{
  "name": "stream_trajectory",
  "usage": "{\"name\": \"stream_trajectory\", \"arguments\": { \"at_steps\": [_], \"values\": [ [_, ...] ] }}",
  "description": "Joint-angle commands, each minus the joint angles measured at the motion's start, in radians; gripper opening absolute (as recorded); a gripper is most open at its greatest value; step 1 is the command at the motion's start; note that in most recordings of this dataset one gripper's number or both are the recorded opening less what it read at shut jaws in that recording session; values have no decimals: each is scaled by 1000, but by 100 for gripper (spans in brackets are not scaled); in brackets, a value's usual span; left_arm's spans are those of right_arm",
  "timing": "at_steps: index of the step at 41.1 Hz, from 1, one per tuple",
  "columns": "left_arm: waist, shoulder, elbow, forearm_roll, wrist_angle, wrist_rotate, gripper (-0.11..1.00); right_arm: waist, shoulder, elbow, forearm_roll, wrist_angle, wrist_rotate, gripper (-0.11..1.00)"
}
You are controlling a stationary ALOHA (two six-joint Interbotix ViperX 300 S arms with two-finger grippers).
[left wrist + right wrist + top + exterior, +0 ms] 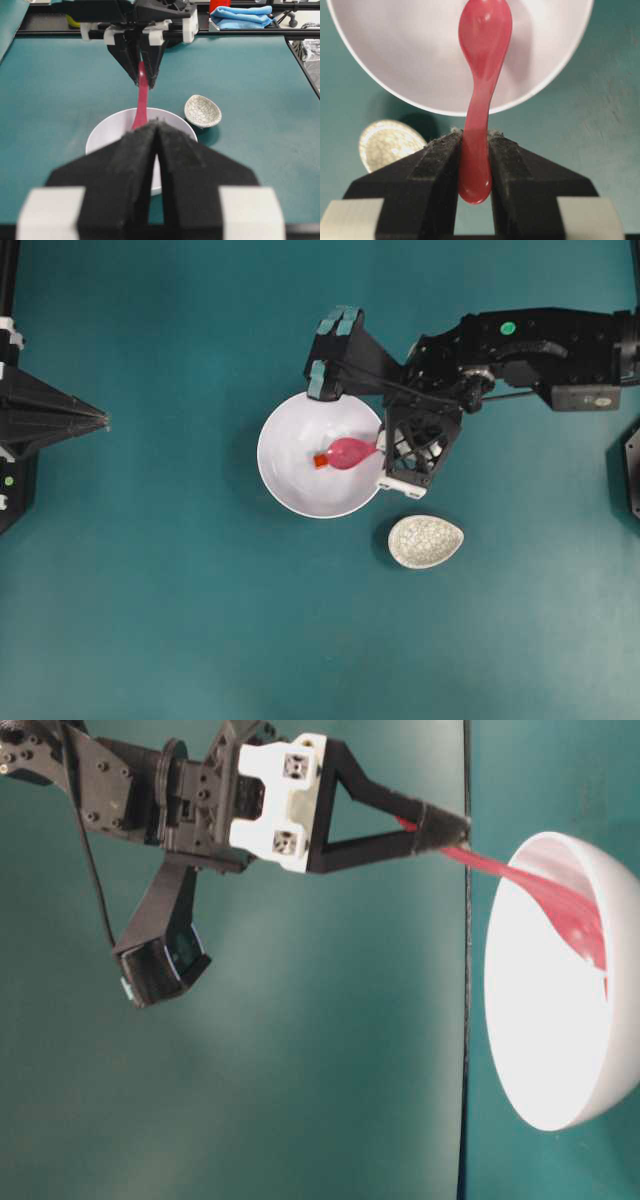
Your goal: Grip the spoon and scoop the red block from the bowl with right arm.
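The right pincer point(475, 150) is clenched on the spoon point(482, 65), gripping the handle close to its end, so nearly the whole length projects ahead of the jaws. In the overhead view the spoon's bowl lies inside the bowl point(285, 455) near centre frame, with the red block point(321, 461) touching or just beside its left tip; which of the two cannot be determined.

Treat the spoon as rigid, light and glossy. Expect the smooth handle to pivot or slide between the pads if the tip presses against the dish wall. A hold nearer mid-handle would resist twisting better, but the present hold gives reach.

The block is tiny and light; it will likely skate ahead of the spoon rather than climb in. The unanchored bowl may slide on the bench point(150, 620).

The left pincer point(156, 131) is clenched with nothing in it, at the left edge of the overhead view.
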Motion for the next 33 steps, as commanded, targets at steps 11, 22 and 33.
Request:
{"name": "stream_trajectory", "arguments": {
  "at_steps": [11,22,33],
  "values": [
    [0,3,-29,3,-5,2,0,23,14,-43,6,-34,0,22],
    [0,5,-29,2,-5,2,0,23,28,-43,5,-103,3,22],
    [2,6,-28,3,-5,2,0,23,28,-43,14,-164,29,22]
  ]
}}
